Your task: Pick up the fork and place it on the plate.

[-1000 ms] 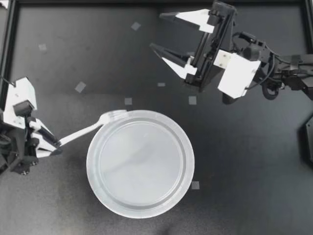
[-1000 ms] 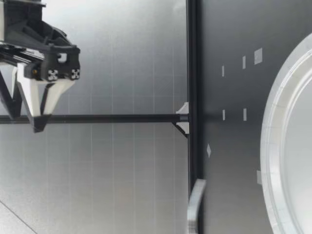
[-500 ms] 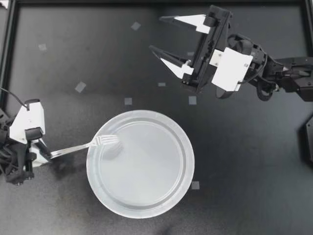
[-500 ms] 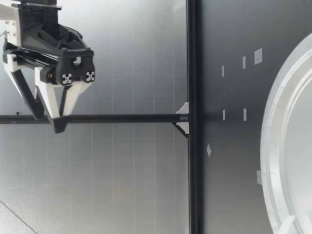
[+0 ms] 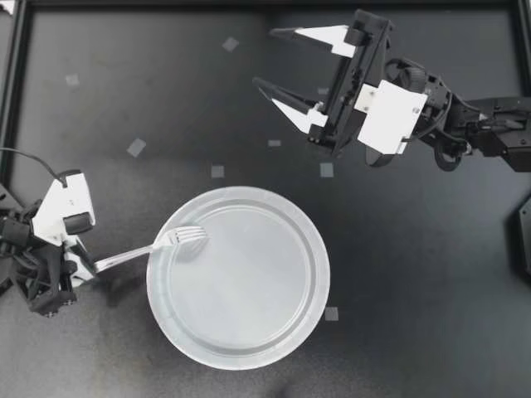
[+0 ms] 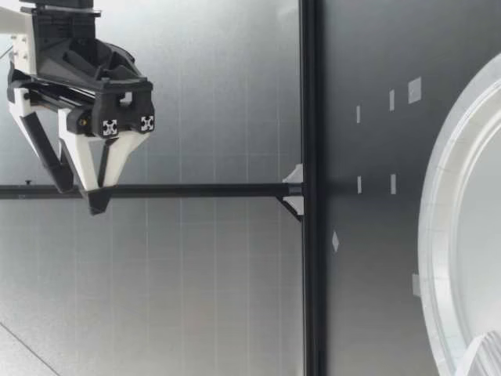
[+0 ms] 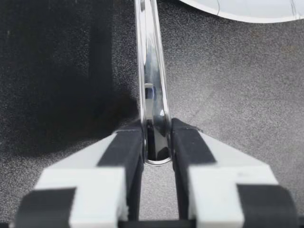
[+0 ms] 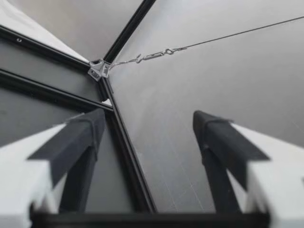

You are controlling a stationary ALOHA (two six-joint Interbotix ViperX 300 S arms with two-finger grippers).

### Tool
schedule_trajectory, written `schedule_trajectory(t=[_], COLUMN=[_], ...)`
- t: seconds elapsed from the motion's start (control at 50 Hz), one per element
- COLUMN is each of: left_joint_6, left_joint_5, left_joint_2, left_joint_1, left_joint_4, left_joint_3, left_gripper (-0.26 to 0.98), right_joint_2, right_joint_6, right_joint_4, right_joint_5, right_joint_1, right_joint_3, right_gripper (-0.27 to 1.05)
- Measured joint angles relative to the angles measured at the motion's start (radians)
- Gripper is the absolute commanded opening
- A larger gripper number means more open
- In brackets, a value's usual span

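A white plate (image 5: 318, 274) lies on the dark table. My left gripper (image 5: 83, 267) is shut on the handle end of a silver fork (image 5: 141, 253), just left of the plate. The fork's tines (image 5: 191, 236) reach over the plate's left inner rim. In the left wrist view the fork handle (image 7: 149, 71) runs out from between the pads (image 7: 130, 147) toward the plate's edge (image 7: 247, 9). My right gripper (image 5: 265, 58) hangs open and holds nothing, beyond the plate at the back. In the low view a gripper (image 6: 82, 196) stands open high above the table, and the tines (image 6: 481, 356) show over the plate (image 6: 438, 235).
Small tape squares (image 5: 136, 147) dot the table behind the plate. A black frame rail (image 5: 17, 83) runs along the table's left and back edges. In the right wrist view the right gripper (image 8: 152, 128) faces the frame's corner (image 8: 97, 69) and a grey wall.
My left gripper has swung the fork so that its tines went from the plate's far-left rim to over the plate's inside. The right gripper shifted slightly and lowered, then held still.
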Motion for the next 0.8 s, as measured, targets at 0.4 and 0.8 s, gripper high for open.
schedule_trajectory(t=[0.4, 0.8], left_joint_6=[-0.005, 0.006], left_joint_5=[-0.009, -0.034], left_joint_2=[0.020, 0.018], left_joint_1=[-0.002, 0.000], left_joint_4=[0.000, 0.000], left_joint_3=[0.000, -0.052], left_gripper=[0.40, 0.41], right_joint_2=[0.003, 0.003], right_joint_6=[0.002, 0.005], right_joint_4=[0.000, 0.002], right_joint_5=[0.006, 0.046], right_joint_1=[0.000, 0.000], right_joint_3=[0.000, 0.000], right_gripper=[0.72, 0.72])
